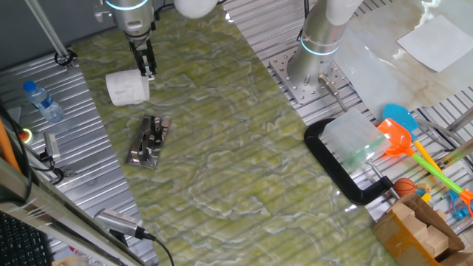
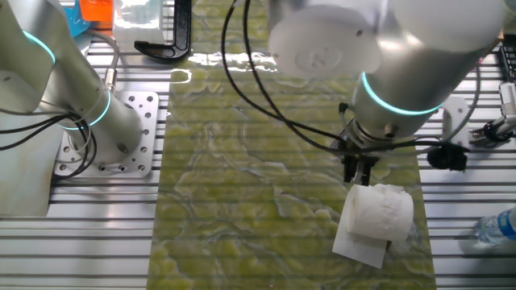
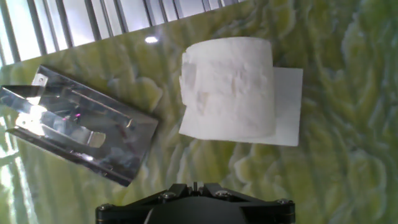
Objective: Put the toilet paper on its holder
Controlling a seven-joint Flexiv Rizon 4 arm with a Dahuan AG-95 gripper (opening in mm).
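The roll [image 1: 127, 87] is lying on its side on the table [image 1: 244, 162] in the upper left of one fixed view, a loose sheet trailing from it. The end effector [image 1: 148, 70] is hovering just above its upper right edge, not touching, fingers looking pressed together and gripping nothing. The roll's long axis is running roughly left-right there, and the holder [image 1: 149, 140] is lying flat just below it.

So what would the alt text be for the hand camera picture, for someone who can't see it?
A white roll of toilet paper lies on its side on a green marbled table, a loose sheet trailing to its right. To the left, apart from it, lies a shiny flat metal holder. The dark base of the end effector fills the bottom edge; its closed fingers show at the centre.
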